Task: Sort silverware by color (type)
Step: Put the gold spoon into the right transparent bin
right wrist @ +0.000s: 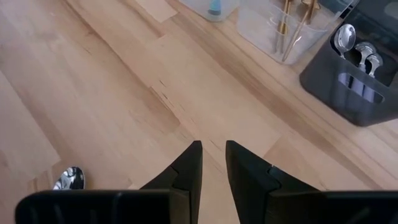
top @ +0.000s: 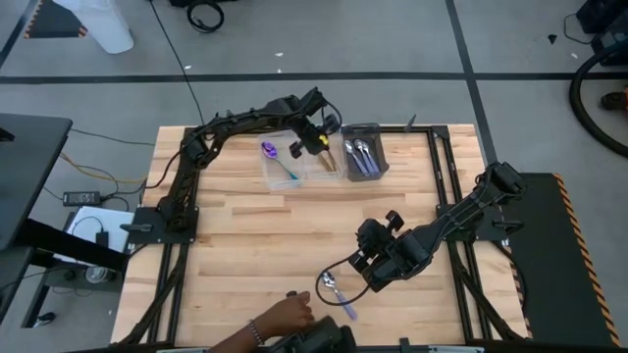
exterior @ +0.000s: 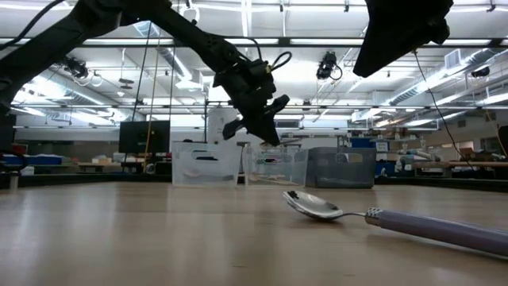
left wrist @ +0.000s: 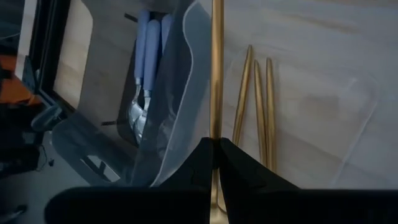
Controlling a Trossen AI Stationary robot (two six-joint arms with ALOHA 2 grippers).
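Note:
My left gripper (top: 320, 137) is at the far side of the table, over the row of bins, shut on a gold utensil (left wrist: 216, 74). Below it, more gold utensils (left wrist: 256, 106) lie in a clear bin (top: 326, 162). Silver spoons with lavender handles (left wrist: 144, 68) stand in the dark grey bin (top: 363, 152). An iridescent spoon (top: 272, 153) lies in the other clear bin. My right gripper (right wrist: 213, 163) is open and hovers over bare table near the front. A silver spoon with a lavender handle (exterior: 341, 211) lies flat on the table to the left of the right gripper. My left gripper pinches the gold utensil's slim shaft (left wrist: 216, 127) between its two fingers (left wrist: 200, 163). The fingers come from above, slanting down, and the shaft runs on ahead of them roughly along their line. It is lifted over the clear bin with the other gold utensils; its far end leaves the frame.
A person's hand (top: 285, 314) rests at the table's near edge, next to the lone spoon (top: 334, 290). The three bins stand side by side at the far edge. Bare wood (top: 265, 230) lies between the bins and the near edge.

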